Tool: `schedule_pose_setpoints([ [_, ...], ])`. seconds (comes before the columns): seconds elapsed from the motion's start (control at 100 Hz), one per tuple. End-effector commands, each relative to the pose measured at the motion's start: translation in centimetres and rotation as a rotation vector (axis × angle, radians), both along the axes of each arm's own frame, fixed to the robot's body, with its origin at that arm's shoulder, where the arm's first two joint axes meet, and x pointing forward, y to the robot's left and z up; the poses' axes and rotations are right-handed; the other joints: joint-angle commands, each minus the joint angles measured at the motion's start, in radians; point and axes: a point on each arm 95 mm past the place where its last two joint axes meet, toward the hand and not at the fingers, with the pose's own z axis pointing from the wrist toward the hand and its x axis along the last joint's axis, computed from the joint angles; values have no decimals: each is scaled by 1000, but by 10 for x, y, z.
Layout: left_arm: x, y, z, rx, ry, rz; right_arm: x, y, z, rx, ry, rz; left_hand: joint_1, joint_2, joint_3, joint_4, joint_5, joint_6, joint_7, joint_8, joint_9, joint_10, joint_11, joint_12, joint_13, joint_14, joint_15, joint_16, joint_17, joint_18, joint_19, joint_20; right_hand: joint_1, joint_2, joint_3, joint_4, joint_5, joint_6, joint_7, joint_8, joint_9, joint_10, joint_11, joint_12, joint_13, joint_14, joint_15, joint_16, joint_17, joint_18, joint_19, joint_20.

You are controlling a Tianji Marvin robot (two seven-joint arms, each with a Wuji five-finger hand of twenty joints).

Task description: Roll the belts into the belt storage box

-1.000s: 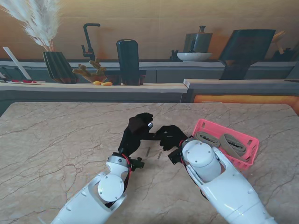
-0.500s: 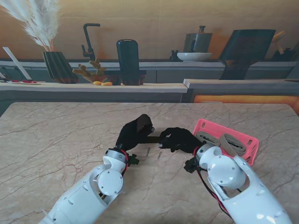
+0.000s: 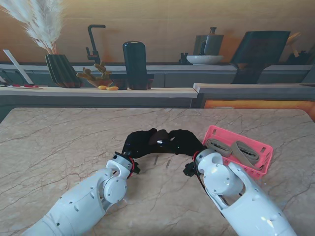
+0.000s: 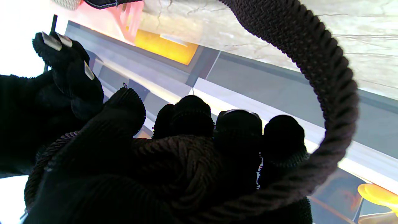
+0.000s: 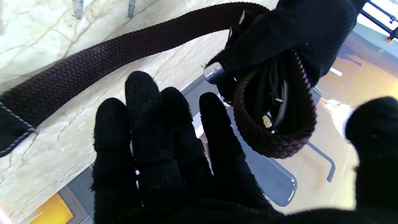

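Looking down from the stand, you see your two black-gloved hands meeting over the middle of the marble table (image 3: pixel 59 147). Your left hand (image 3: pixel 140 142) is curled closed around a dark brown braided belt (image 3: pixel 158 140), and your right hand (image 3: pixel 182 142) sits just beside it, so close that the two gloves look joined in this view. A small silver glint, probably the buckle, shows between them.

From the left wrist camera, the left hand's fingers (image 4: pixel 192 124) are bent tightly over a thick wad of the belt (image 4: pixel 326 77), and a loose length of the same belt arcs out from the fist in a wide loop. The right hand (image 4: pixel 62 77) shows at the edge of that picture.

From the right wrist camera, the right hand's fingers (image 5: pixel 146 124) are stretched out and held close side by side, with the thumb well apart from them; nothing lies in the palm. Ahead of them the left hand (image 5: pixel 289 37) grips a small coil of the belt (image 5: pixel 276 115), with metal buckle parts visible inside the coil. The free strap runs away from the coil, and a leather tip with pale stitching shows at its far end.

To your right, near the right forearm, the pink belt storage box (image 3: pixel 263 152) rests on the table. Two rolled tan belts (image 3: pixel 231 147) already lie inside it.
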Motion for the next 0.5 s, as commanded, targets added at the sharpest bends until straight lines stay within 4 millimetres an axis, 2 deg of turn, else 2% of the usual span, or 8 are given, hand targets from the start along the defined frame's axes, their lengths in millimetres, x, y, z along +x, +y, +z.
schedule_pose_setpoints([
  [0.0,1,-1,0,10,-3,1,3,10,4,39,4,1,13,-19,17,-32,19,7,48,12,79,-79,130,23,42,-68,66,-6,3,31,58,9,-60,36,10,27,36,8,11,19,35,31,26,-1,44,11,26,10,20,19,51,25],
  [0.06,1,-1,-1,18,-5,0,5,15,5,56,12,-8,14,-20,17,-32,19,7,47,14,79,-79,130,22,42,-68,66,-8,3,31,59,8,-62,33,16,27,60,9,22,26,61,34,37,-1,70,14,40,11,35,26,69,25],
  [0.1,2,-1,-1,22,-5,-1,7,17,5,60,15,-12,15,-21,18,-32,19,7,47,14,80,-80,130,21,42,-68,67,-8,3,31,59,8,-65,30,32,22,79,8,30,47,84,33,54,-13,91,11,63,-4,47,28,103,-13],
  [0.15,2,-1,-1,24,-6,-1,8,20,4,63,21,-15,15,-21,19,-33,19,6,46,15,79,-79,129,21,42,-68,67,-9,3,31,59,7,-28,34,18,24,102,4,45,55,111,29,65,-13,117,7,78,-4,64,30,123,-18],
  [0.4,2,0,0,19,-10,4,8,28,-1,91,96,-13,16,-19,19,-35,19,6,44,17,78,-81,129,19,41,-69,67,-13,3,31,60,5,383,81,-162,77,149,-25,96,49,183,5,89,-19,184,-13,113,-8,95,5,164,-46],
  [0.45,2,0,0,16,-10,5,8,28,-2,101,105,-18,16,-17,19,-35,19,6,44,17,79,-81,130,19,42,-71,66,-14,3,31,61,4,353,40,66,59,155,-32,111,39,195,-2,90,-22,194,-19,113,-9,100,-2,168,-46],
  [0.47,2,0,0,14,-9,5,8,28,-2,104,110,-21,16,-18,18,-35,19,6,44,18,79,-81,130,19,42,-71,66,-14,3,31,61,4,343,18,167,18,152,-37,139,-4,201,-6,89,-24,199,-21,113,-9,103,-5,169,-47],
  [0.49,2,0,0,11,-8,5,7,27,-2,106,114,-23,15,-18,18,-35,20,6,44,18,79,-82,130,18,43,-72,66,-14,3,31,61,4,356,-1,211,-23,140,-41,185,-62,207,-9,88,-26,204,-24,113,-9,106,-9,169,-48],
])
